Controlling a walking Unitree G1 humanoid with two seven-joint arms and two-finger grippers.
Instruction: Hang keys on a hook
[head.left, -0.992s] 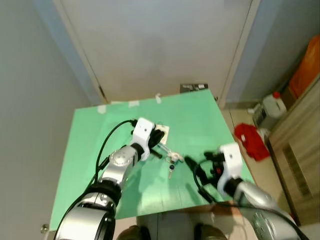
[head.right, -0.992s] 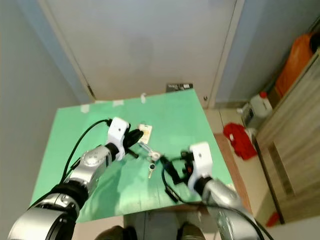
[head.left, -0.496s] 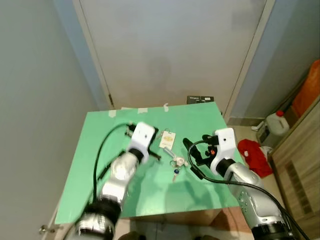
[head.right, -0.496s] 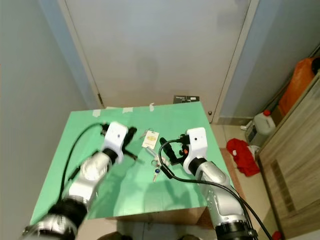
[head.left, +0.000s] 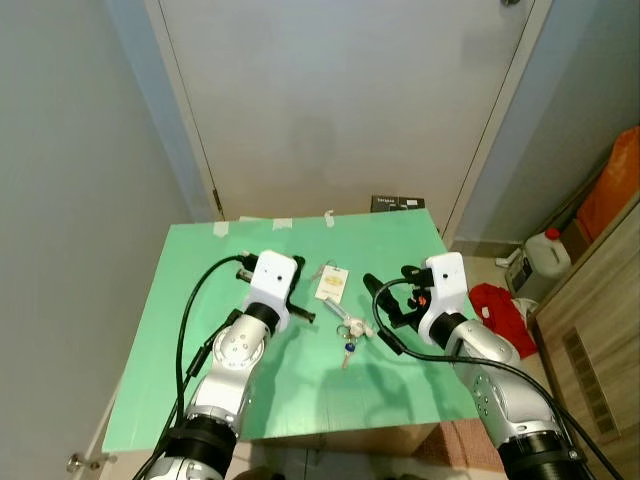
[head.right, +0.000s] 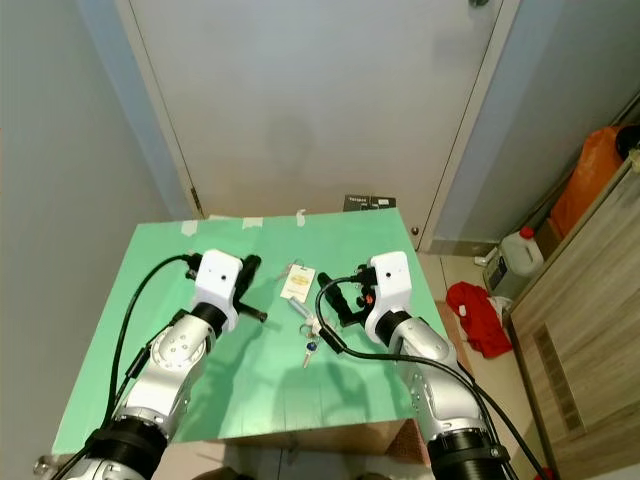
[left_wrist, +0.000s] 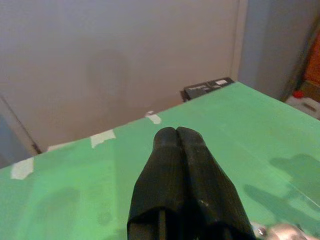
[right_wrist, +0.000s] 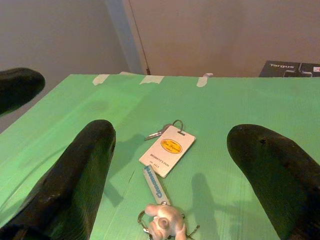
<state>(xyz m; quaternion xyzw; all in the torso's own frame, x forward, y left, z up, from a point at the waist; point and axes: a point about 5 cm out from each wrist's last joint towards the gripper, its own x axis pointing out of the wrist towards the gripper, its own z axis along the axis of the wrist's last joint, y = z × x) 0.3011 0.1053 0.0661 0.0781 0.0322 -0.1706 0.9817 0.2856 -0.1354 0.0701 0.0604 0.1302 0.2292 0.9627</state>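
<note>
We see the keys (right_wrist: 162, 226) lying ungrasped on the counter (head.left: 200, 340), just ahead of our right hand (head.left: 388, 304), fingers apart. Left hand (left_wrist: 178, 137) is pressed together beside them; pickup and hanging remain.

A green-topped table (head.left: 180, 330) stands against a pale door (head.left: 340, 100) at 12 o'clock. Grey walls (head.left: 60, 200) flank it. At 3 o'clock, a white jug (head.left: 545, 255), red cloth (head.left: 500, 300) and wooden cabinet (head.left: 600, 330).

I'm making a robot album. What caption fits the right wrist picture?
Open right tool hovers over a bunch of keys with a white rectangular tag on the green table.
</note>
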